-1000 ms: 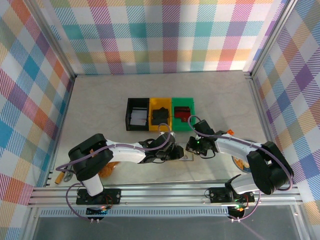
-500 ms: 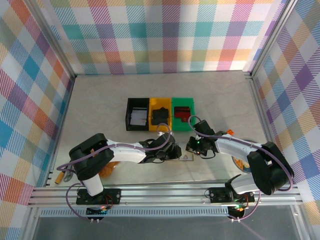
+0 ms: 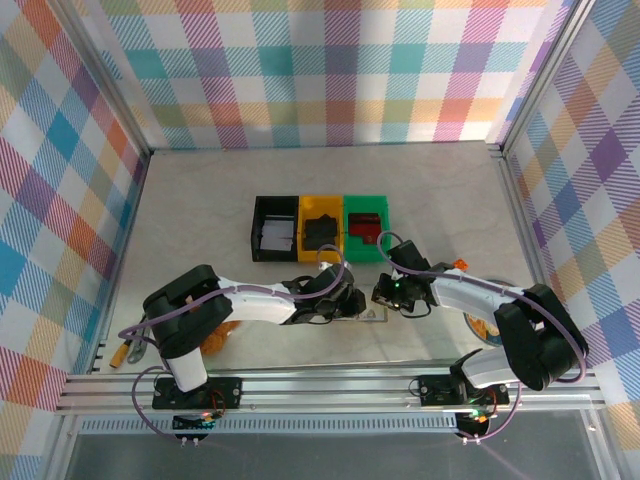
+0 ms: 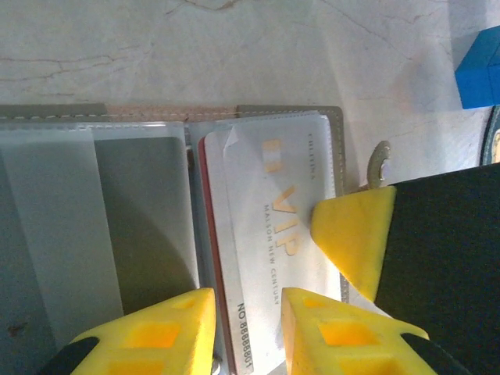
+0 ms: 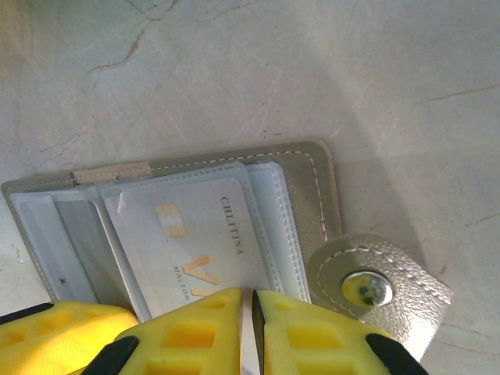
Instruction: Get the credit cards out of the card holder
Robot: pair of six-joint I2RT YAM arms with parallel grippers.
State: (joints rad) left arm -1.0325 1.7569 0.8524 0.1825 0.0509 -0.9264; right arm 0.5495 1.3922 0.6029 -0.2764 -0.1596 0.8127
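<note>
The holder (image 4: 141,195) lies open and flat on the desk (image 5: 234,70). In the top view it is at 6 o'clock from the green bin (image 3: 366,225), between the two grippers. In the left wrist view its panel at 3 o'clock carries a white card (image 4: 269,226) in a clear sleeve (image 5: 275,219). The thin edge of a red card (image 4: 202,234) shows along the white card's 9 o'clock side. The panel at 9 o'clock looks empty. The snap tab (image 5: 373,285) sticks out at 4 o'clock in the right wrist view.

The left gripper (image 4: 246,328) stands partly open at 6 o'clock of the white card. Its fingers (image 4: 168,328) are over the card's near end, and I see nothing pinched between them. The right gripper (image 5: 251,320) is closed to a narrow slit and holds nothing. Its tip appears to press on the card panel and pin the holder.

I judge the cards to be thin, stiff, light and smooth, so they may slip on the pads, and the sleeve may cling to them. The holder looks soft and light, so it would probably slide or lift with a card if it is not pinned. The best hold seems to be the card's end at 6 o'clock, pinched through its thickness and drawn straight out toward 6 o'clock. Both cards could come out together.
</note>
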